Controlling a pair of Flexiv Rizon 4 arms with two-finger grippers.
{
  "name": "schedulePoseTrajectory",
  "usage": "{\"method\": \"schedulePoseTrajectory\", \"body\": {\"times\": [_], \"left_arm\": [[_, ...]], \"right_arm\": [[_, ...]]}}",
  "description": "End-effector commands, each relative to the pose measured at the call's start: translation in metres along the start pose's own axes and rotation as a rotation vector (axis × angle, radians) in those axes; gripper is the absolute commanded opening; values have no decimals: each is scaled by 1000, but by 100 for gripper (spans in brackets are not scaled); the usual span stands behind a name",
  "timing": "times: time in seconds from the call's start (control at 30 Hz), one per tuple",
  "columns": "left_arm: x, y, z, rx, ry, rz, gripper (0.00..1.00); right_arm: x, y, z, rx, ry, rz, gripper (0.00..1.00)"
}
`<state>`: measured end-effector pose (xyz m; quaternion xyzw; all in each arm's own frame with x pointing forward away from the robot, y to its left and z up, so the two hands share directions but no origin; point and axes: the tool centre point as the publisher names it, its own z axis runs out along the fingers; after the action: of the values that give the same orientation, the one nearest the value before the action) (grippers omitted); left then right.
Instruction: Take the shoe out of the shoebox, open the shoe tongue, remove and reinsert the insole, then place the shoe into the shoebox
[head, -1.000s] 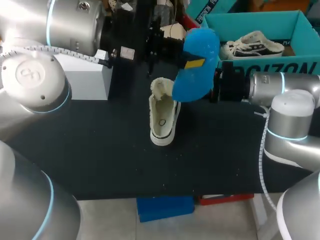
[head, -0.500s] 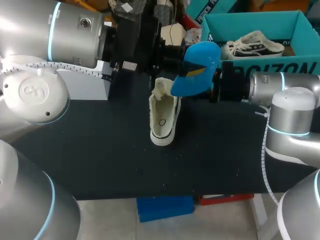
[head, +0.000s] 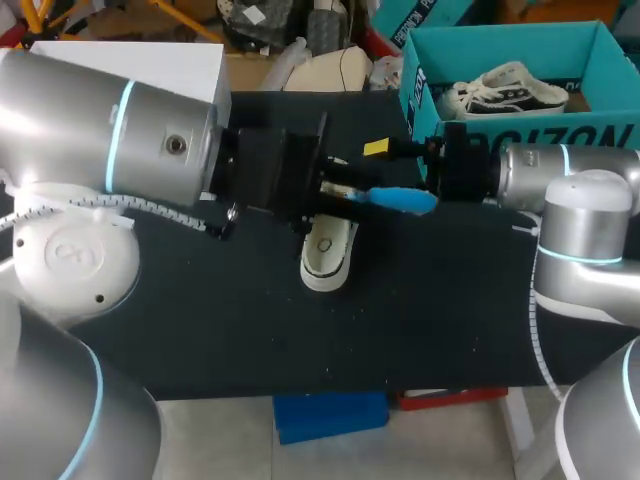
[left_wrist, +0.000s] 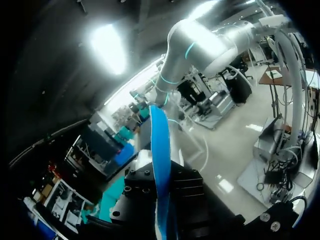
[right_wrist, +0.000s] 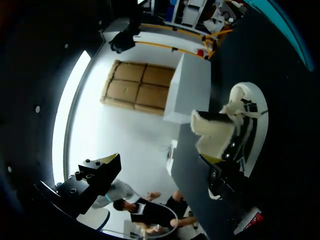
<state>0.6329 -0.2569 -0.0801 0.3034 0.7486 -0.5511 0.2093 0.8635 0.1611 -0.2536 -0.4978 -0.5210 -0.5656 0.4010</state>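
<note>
The left gripper hovers mid-desk, its fingers clamped on the thin blue foam insole, which juts toward 3 o'clock. The left wrist view shows the insole edge-on between the black finger blocks. The white low-top sneaker lies on the black desk at the gripper's 6 o'clock. The right gripper has its fingers spread and holds nothing; its wrist view alone shows the sneaker's raised tongue. At 1 o'clock, the teal cardboard shoebox holds a second sneaker.

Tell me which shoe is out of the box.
The white shoe on the table, near the blue insole; the other shoe lies inside the teal box.
</note>
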Motion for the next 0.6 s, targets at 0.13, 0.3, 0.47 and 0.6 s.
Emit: {"method": "schedulePoseTrajectory", "body": {"times": [0.13, 0.3, 0.47, 0.6], "left_arm": [[93, 46, -2, 4, -112, 362, 0], [106, 61, -1, -36, -102, 376, 0], [106, 61, -1, -36, -102, 376, 0], [106, 61, -1, -36, -102, 376, 0]], "right_arm": [[0, -1, 2, -3, -2, 0, 100], [0, -1, 2, -3, -2, 0, 100], [0, -1, 2, -3, -2, 0, 100], [0, -1, 2, -3, -2, 0, 100]]}}
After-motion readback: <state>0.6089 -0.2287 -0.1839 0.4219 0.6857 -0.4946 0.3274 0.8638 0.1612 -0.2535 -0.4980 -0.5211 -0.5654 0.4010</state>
